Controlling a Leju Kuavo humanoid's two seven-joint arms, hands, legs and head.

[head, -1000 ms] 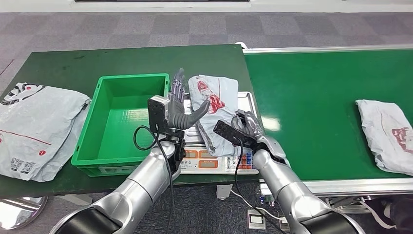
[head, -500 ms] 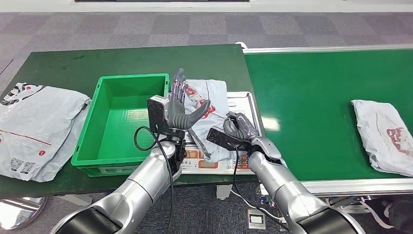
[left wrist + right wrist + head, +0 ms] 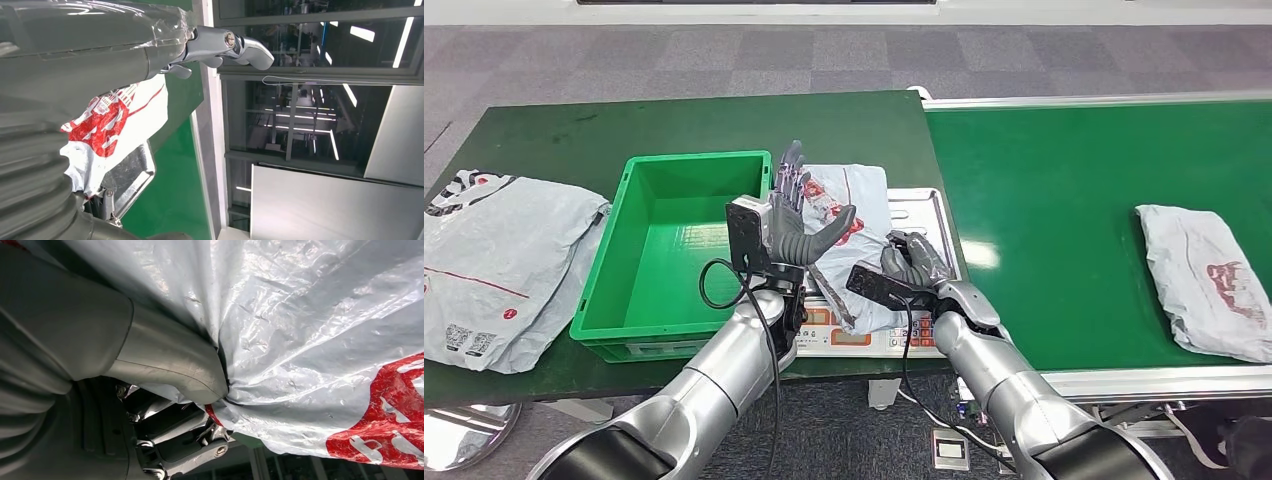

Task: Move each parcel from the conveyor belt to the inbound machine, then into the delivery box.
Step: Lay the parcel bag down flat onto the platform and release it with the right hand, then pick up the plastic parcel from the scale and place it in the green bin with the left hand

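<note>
step: we judge parcel being set down on scale | right robot hand grips grey parcel on weighing scale | left robot hand fingers spread, empty | next: we lift, carry into green crate

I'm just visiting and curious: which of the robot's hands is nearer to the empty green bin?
The left. The left hand is raised right beside the green bin, at its right wall. The right hand is farther off, gripping the grey parcel over the scale.
</note>
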